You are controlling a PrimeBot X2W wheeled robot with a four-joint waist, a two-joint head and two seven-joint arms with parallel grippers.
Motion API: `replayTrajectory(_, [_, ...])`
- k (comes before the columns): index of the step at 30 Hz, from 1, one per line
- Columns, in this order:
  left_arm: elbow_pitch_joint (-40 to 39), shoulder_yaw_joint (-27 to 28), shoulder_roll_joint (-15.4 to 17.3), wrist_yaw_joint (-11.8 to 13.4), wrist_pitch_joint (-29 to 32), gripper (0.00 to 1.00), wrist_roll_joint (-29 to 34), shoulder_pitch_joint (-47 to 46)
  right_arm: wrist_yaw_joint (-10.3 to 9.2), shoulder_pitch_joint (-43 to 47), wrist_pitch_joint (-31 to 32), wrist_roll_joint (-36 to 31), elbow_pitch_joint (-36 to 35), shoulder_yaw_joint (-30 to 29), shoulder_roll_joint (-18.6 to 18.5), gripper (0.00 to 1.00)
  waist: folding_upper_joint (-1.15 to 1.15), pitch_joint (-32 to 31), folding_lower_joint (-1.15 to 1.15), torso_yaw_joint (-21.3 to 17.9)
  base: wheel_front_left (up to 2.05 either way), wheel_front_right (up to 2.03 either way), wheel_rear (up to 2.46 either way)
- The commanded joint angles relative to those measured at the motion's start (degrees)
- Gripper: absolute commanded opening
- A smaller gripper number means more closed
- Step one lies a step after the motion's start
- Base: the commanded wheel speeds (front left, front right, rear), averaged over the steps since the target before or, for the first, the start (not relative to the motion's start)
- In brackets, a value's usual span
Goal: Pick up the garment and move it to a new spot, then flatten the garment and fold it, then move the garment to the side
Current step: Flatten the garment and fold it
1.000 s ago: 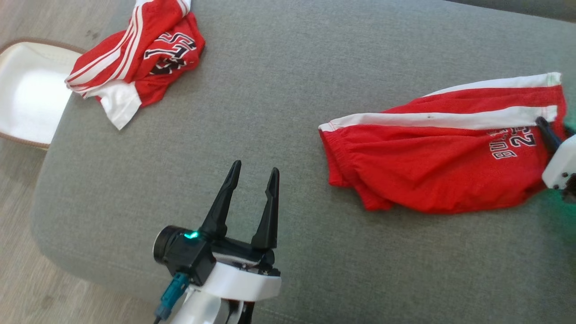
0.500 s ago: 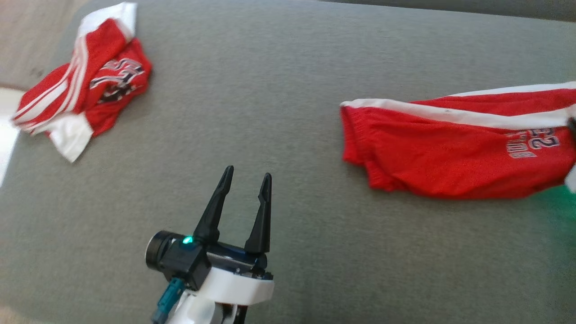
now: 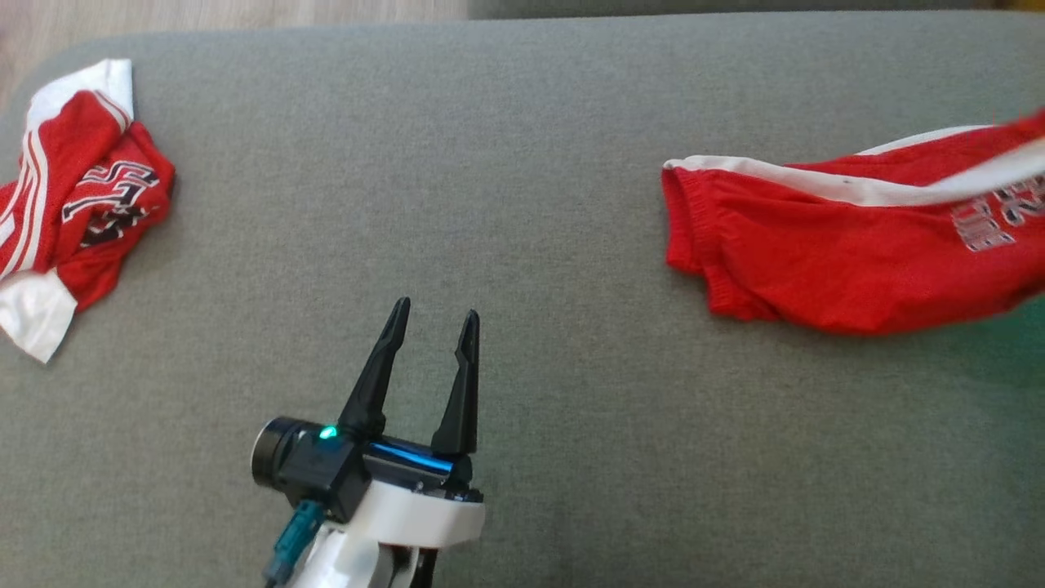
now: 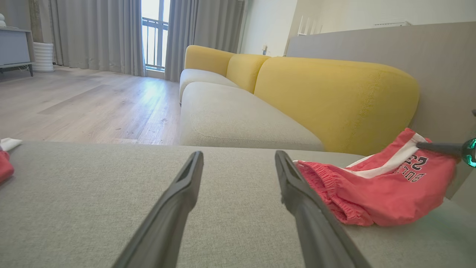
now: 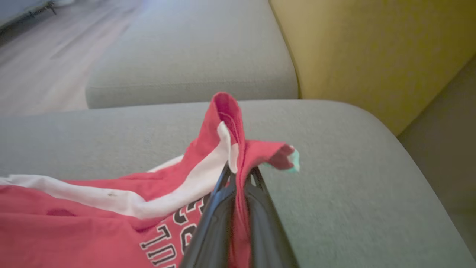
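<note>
The right pincer [image 5: 241, 172] is squeezing the red shorts [image 5: 74, 230] tight. They are lying right of the left pincer [image 3: 433, 317], which is hanging wide open, empty.

Shorts [image 3: 833, 245] on cushion [image 3: 506, 163], right side; jersey [image 3: 73, 196] at cushion's far left edge, well apart; left gripper [image 3: 436, 309] between them, nearer the front, over bare cushion
</note>
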Motion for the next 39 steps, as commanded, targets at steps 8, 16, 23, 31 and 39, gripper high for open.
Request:
replayTrajectory(8, [-0.7, 2.3, -0.1, 0.3, -0.5, 1.0, -1.9, 1.3, -0.05, -2.3, 1.3, 1.2, -7.2, 3.8, 5.1, 0.0, 0.0, -4.1, 0.0, -0.4, 0.0, 0.0, 0.0])
replayTrajectory(16, [-0.6, 1.2, -0.1, 0.9, -0.5, 1.0, -3.2, 2.4, -0.05, -4.5, 2.7, -0.6, -5.8, 6.4, 14.7, 0.0, 0.0, -6.1, 0.0, 0.7, 0.0, 0.0, 0.0])
replayTrajectory(23, [-0.4, 0.2, -0.1, 1.2, -0.5, 1.0, -4.0, 2.6, -0.05, -6.4, 2.8, -3.1, -0.2, 7.6, 23.3, 0.0, 0.0, -6.3, 0.0, 2.6, 0.0, 0.0, 0.0])
replayTrajectory(31, [0.4, -0.2, -0.1, 1.2, -0.5, 1.0, -4.9, 2.5, -0.05, -6.7, 3.7, -3.7, 0.2, 11.7, 27.6, 1.0, 0.0, -6.3, 0.0, 4.1, 0.0, 0.0, 0.0])
replayTrajectory(39, [0.5, 0.4, -0.1, 1.7, -0.5, 1.0, -5.3, 3.2, -0.05, -4.4, -1.2, -0.9, -7.5, 15.1, 24.4, 1.0, 0.0, -7.5, 0.0, 3.1, 0.0, 0.0, 0.0])
